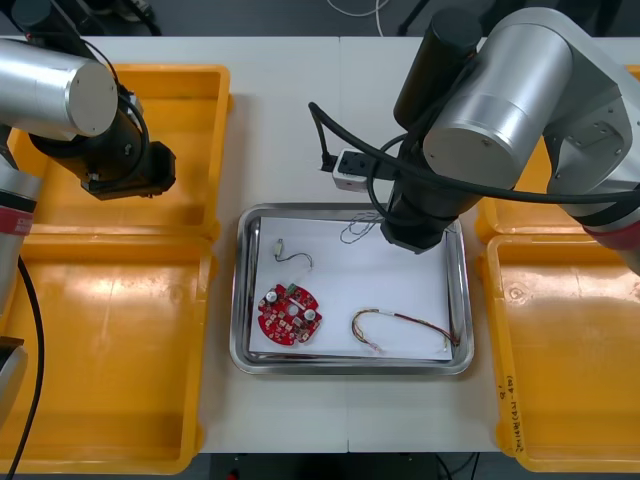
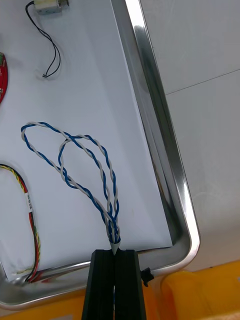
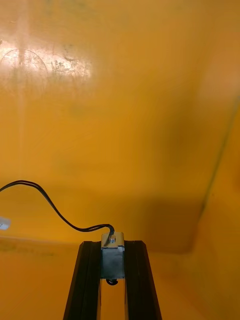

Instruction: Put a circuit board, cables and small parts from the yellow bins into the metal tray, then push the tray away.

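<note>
My right pincer [image 2: 115, 251] is clamped on the tip of the twisted blue and white cable [image 2: 90, 165], whose loops spread ahead of it over the white inside of the metal tray [image 2: 165, 130]. Farther out in the tray lie the red and yellow cable [image 1: 400, 325] and the round red circuit board [image 1: 289, 313]. My left pincer [image 3: 113, 248] grips a small metal part [image 3: 113, 260] trailing a black cable [image 3: 55, 210], over a yellow bin [image 3: 120, 100]. The light surface [image 1: 290, 130] carries a seam; beyond its far edge, dark floor [image 1: 260, 15].
</note>
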Available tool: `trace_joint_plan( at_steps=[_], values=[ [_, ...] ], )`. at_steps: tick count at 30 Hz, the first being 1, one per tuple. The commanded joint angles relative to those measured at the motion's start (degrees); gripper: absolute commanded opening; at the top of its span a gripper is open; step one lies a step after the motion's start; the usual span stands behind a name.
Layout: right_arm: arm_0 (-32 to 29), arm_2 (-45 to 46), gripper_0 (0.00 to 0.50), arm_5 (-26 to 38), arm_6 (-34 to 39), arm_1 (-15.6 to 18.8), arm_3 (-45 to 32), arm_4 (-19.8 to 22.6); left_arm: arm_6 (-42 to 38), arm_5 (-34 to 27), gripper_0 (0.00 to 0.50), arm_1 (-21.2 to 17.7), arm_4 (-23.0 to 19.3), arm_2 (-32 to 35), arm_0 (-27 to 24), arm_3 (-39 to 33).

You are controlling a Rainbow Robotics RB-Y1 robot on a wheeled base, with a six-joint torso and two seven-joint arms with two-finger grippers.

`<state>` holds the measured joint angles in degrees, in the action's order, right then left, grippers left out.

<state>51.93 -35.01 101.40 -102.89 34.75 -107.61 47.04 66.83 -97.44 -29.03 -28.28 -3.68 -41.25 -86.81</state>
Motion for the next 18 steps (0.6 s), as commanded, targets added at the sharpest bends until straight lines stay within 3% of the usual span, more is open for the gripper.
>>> trace_joint_plan(
  at_steps=[1, 11, 18],
  values=[
    [-0.43, -2.17, 0.0, -3.49, -1.17, -1.44, 3.2, -0.98, 5.5, -3.54, 0.0, -2.08, 0.07, 1.14, -0.41, -5.12],
    [-2.89, -6.74, 0.0, -8.24, -1.08, -1.44, 4.61, -6.43, 6.12, -8.82, 0.0, 0.12, -0.81, 1.05, -1.64, -11.01],
    [-5.7, -7.79, 0.0, -12.63, -1.35, -1.44, 5.22, -6.87, 5.41, -9.87, 0.0, 1.26, -1.16, -1.59, -3.14, -12.86]
  ],
)
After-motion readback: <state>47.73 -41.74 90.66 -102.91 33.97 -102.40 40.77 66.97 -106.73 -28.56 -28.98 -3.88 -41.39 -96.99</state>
